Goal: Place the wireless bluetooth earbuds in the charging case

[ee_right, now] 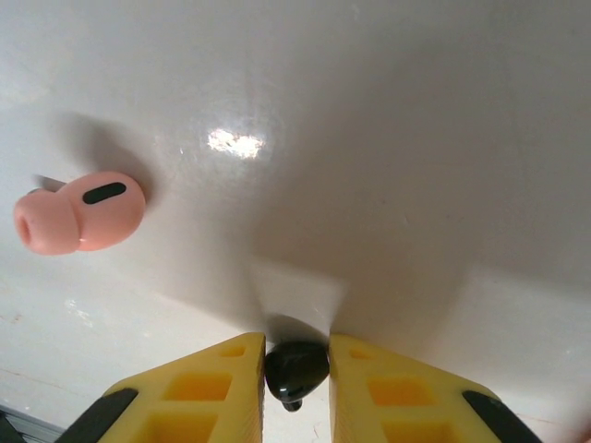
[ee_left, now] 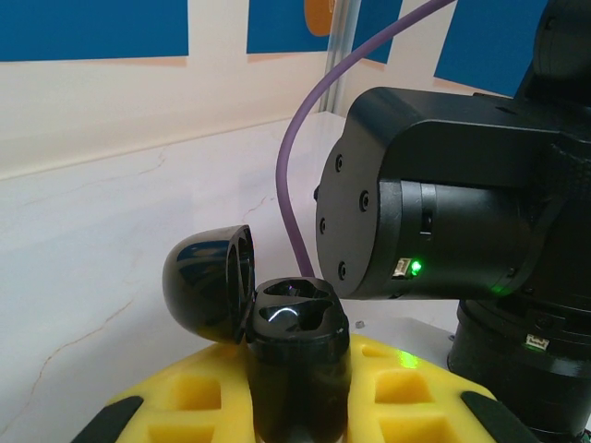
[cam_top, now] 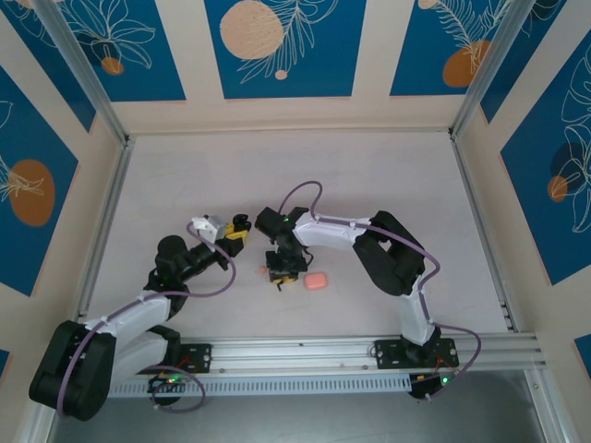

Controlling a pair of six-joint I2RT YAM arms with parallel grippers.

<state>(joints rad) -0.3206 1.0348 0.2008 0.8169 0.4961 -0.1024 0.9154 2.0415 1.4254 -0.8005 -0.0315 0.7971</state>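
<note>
Your left hand point(ee_left: 297, 392) is pressed together on a black charging case point(ee_left: 295, 323). The case stands upright between the yellow fingers point(ee_left: 199, 392), and its lid point(ee_left: 208, 281) is flipped open toward 10 o'clock in the left wrist view. Just behind it, at 2 o'clock, is the dark wrist of your right arm point(ee_left: 443, 212) with a green light on it.

From above, the left hand point(cam_top: 238, 227) sits at about 10 o'clock from the right hand point(cam_top: 282, 269), with the two near each other over the middle of the desk point(cam_top: 369, 175).

Your right hand point(ee_right: 296, 355) points down at the desk and pinches a small black earbud point(ee_right: 295, 367) between its fingertips. You cannot tell whether that piece touches the surface.

A pink earbud point(ee_right: 78, 214) lies loose on the desk at 10 o'clock from the right hand in its wrist view. From above, the same earbud point(cam_top: 263, 270) is just beside the hand at 9 o'clock.

The pink charging case point(cam_top: 316, 281) rests on the desk just beside the right hand at about 4 o'clock. It is apart from both hands, and nothing is touching it.
</note>
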